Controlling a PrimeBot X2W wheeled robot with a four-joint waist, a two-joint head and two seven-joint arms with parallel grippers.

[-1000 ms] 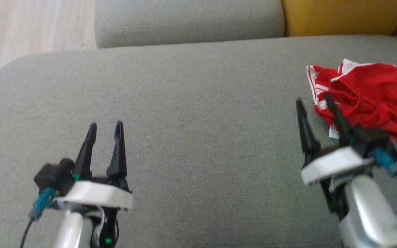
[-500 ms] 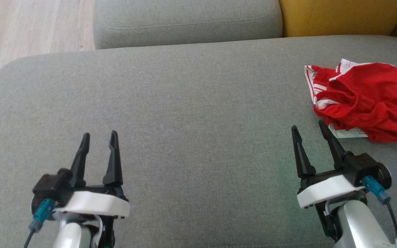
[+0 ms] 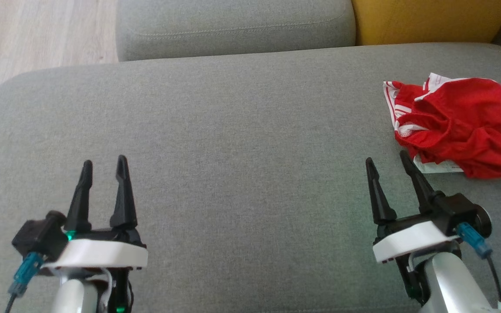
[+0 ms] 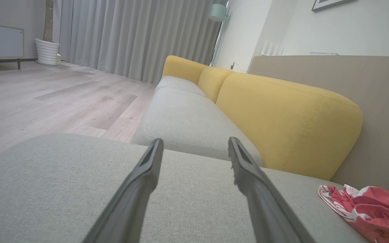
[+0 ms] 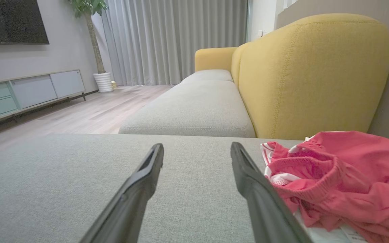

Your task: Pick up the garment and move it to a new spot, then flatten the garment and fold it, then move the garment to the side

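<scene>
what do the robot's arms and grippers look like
The left gripper and right gripper match: two long black pointed fingers on a white plate, a teal cable plug at the side, silvery forearm below. A green light glows on the left.

The garment (image 3: 463,126) at the right of the frame is red with white stripes. The seat (image 3: 242,130) is grey, the cushion (image 3: 429,19) at the top right yellow.
</scene>
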